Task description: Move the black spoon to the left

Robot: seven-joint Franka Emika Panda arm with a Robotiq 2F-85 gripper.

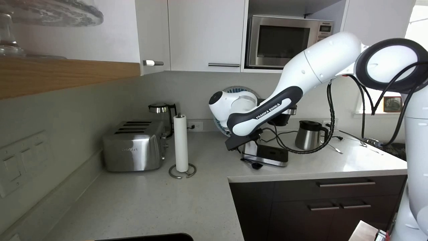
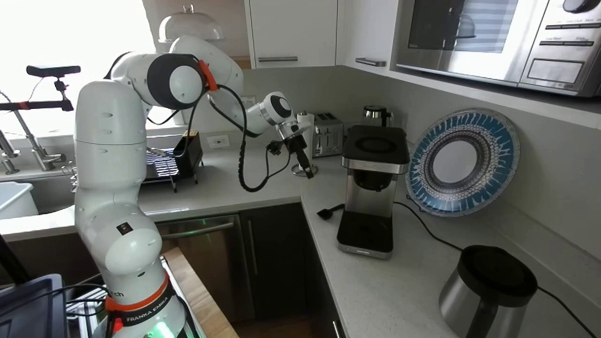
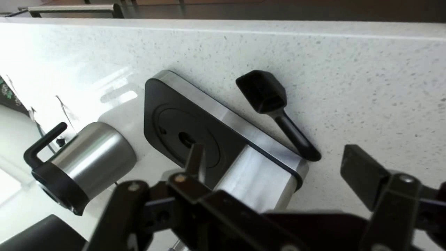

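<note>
The black spoon (image 3: 287, 124) lies on the light counter in the wrist view, its handle end touching or very close to the coffee machine's base. It also shows small beside the coffee machine in both exterior views (image 1: 256, 165) (image 2: 330, 212). The coffee machine (image 3: 223, 111) is black and silver and stands upright in both exterior views (image 1: 272, 155) (image 2: 368, 230). My gripper (image 3: 278, 167) is open and empty, with its fingers wide apart. In an exterior view the gripper (image 2: 306, 169) hangs above the counter, pointing down, apart from the spoon.
A paper-towel roll (image 1: 181, 144) and a toaster (image 1: 133, 147) stand beyond the coffee machine. A steel carafe (image 2: 488, 286) stands on its near side. A blue patterned plate (image 2: 507, 155) leans on the wall. The counter's front edge (image 3: 223, 28) runs near the spoon.
</note>
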